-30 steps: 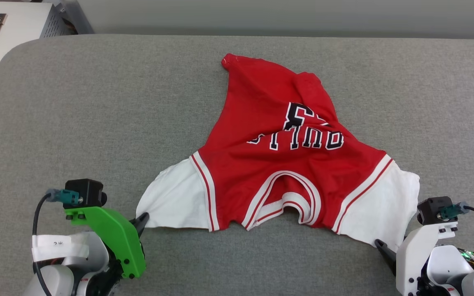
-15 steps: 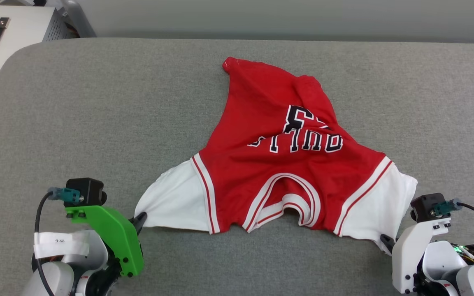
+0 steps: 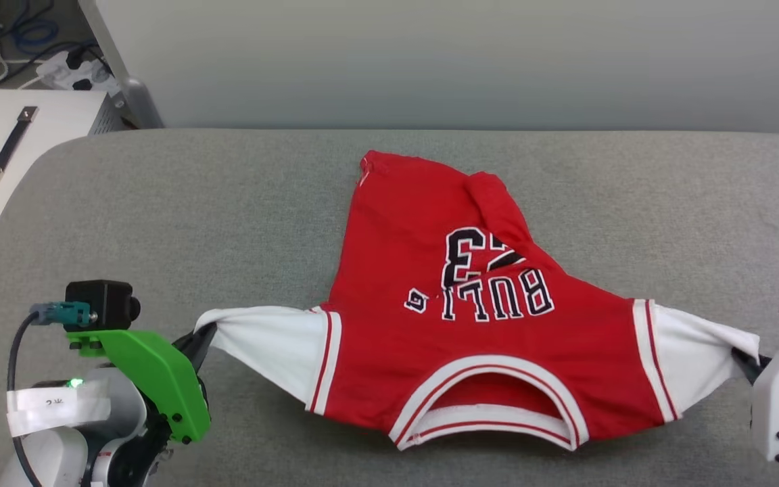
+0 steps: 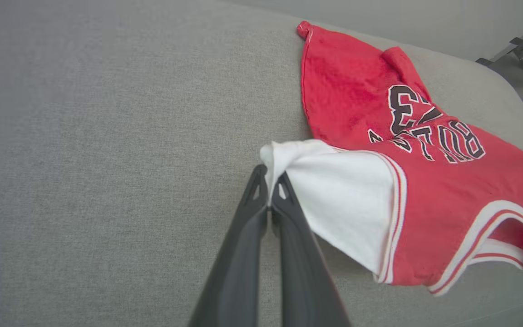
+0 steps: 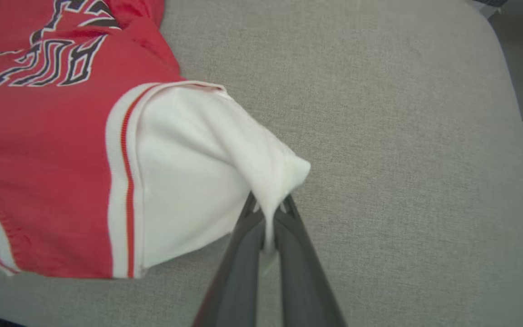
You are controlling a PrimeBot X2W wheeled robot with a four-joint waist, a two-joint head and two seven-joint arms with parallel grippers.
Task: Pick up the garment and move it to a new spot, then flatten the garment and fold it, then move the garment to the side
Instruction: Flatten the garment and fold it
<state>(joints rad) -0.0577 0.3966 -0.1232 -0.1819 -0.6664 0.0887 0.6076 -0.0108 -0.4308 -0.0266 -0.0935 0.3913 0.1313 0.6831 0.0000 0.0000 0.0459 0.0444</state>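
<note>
Red jersey-style T-shirt (image 3: 457, 338) with white short sleeves, held taut between two arms over a grey fabric surface (image 3: 159, 216).
The left fingers (image 4: 248, 236) are pinched together on the tip of one white sleeve (image 4: 334, 195). The right fingers (image 5: 243, 263) are clamped the same way on the other sleeve (image 5: 189, 181), with cloth bunched between them. The collar, with its red-and-white striped trim, hangs nearest the robot and casts a shadow beneath it, while the hem end lies crumpled on the surface farther back. Black, white-outlined lettering and a number face up, upside down from the robot's side. A white box with a black handle (image 3: 51, 149) sits beyond the surface's far left corner.
</note>
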